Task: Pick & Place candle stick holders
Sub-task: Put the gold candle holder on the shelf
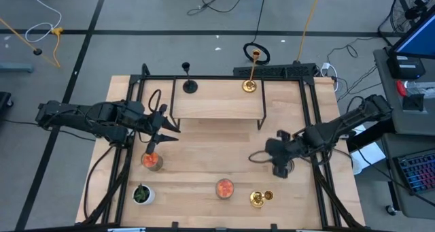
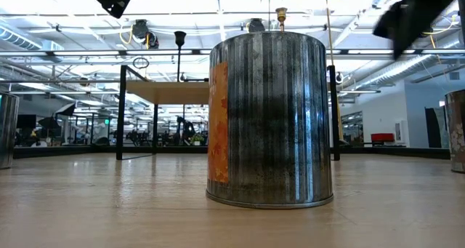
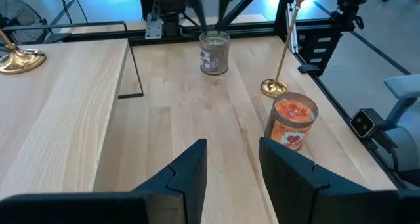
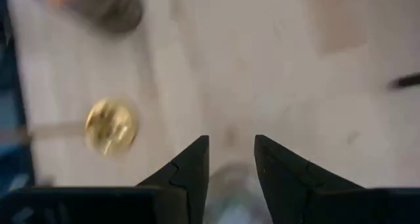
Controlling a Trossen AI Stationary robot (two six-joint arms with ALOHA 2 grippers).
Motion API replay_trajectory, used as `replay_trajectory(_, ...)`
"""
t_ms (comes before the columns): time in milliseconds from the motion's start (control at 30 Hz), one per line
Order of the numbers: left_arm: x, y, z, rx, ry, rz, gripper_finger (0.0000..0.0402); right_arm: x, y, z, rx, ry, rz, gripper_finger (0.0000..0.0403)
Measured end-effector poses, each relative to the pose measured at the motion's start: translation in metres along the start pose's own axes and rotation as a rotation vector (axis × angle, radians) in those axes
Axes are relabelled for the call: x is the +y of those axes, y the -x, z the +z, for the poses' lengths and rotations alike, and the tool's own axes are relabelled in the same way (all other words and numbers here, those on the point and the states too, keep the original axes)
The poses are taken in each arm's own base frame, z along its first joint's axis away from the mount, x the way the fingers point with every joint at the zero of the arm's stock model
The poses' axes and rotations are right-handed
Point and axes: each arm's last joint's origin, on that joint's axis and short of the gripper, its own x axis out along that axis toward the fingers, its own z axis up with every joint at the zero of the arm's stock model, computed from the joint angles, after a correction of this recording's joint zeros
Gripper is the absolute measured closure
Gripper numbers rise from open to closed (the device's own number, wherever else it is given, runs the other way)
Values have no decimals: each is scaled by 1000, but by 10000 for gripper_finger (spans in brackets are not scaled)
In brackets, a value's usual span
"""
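Wooden table (image 1: 204, 157): right gripper (image 1: 282, 165) jaws parted, empty; gold candlestick (image 1: 259, 199) stands near it. Left gripper (image 1: 162, 132) open, empty.

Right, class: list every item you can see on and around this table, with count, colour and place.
gold candlesticks: 2, shiny gold; one upright on the shelf's right, one at the table's front right
black candlestick: 1, black, shelf's left
tins: 3, silvery, two topped orange; left, front centre, right
plant: 1, green in a white pot, front left
shelf: 1, wood on black legs, back
table: 1, light wood
left gripper: open, by the left tin
right gripper: open, over the right tin
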Motion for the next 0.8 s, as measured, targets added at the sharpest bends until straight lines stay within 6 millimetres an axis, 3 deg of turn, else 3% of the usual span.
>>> replay_trajectory(133,0,0,0,0,0,0,256,20,-8,-7,73,125,135,286)
replay_trajectory(400,0,0,0,-1,-1,13,256,66,-38,-17,2,277,307,287)
replay_trajectory(633,2,0,0,0,4,71,256,89,-57,-25,-26,389,353,287)
replay_trajectory(800,2,0,0,-1,10,78,256,92,-69,-23,-80,452,294,287)
